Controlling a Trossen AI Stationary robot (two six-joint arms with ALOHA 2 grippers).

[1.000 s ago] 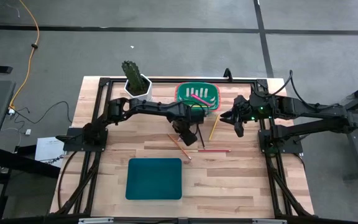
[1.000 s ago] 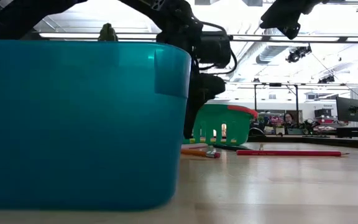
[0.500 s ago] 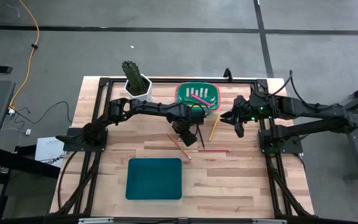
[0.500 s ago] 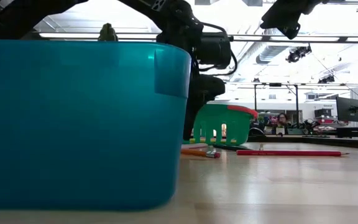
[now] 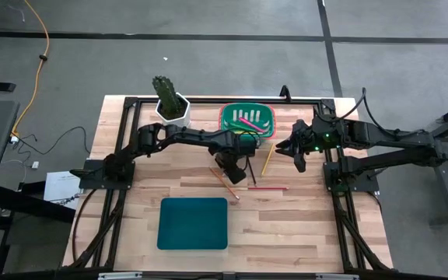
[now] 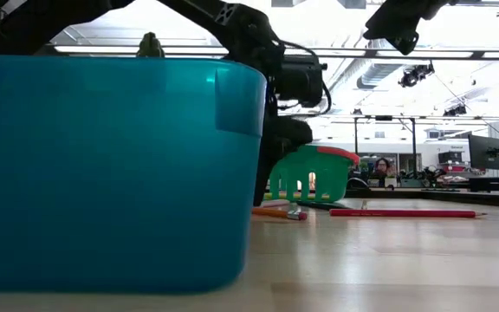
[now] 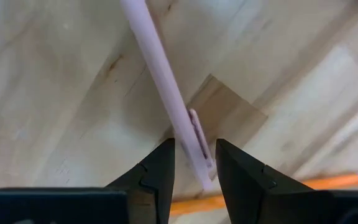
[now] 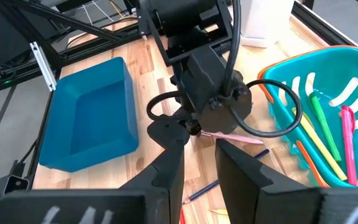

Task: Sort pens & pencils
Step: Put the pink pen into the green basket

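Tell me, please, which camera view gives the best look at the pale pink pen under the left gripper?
The left wrist view: the pale pink pen fills it, its clipped end between the left gripper fingers. The right wrist view shows a pink sliver under that arm. The high view hides it behind the arm, and the low view shows only a pale pink strip.

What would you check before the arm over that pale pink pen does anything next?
1. Pale pink pen between the left gripper fingers: ok.
2. Fingers closed on it: not ok, still part open.
3. Pen off the table: not ok, appears to lie on the wood.
4. Green basket reachable, pens already inside: ok.
5. Right gripper out of the way, hovering beside the basket: ok.
6. Orange pencil near the pen, might get caught: cannot tell.
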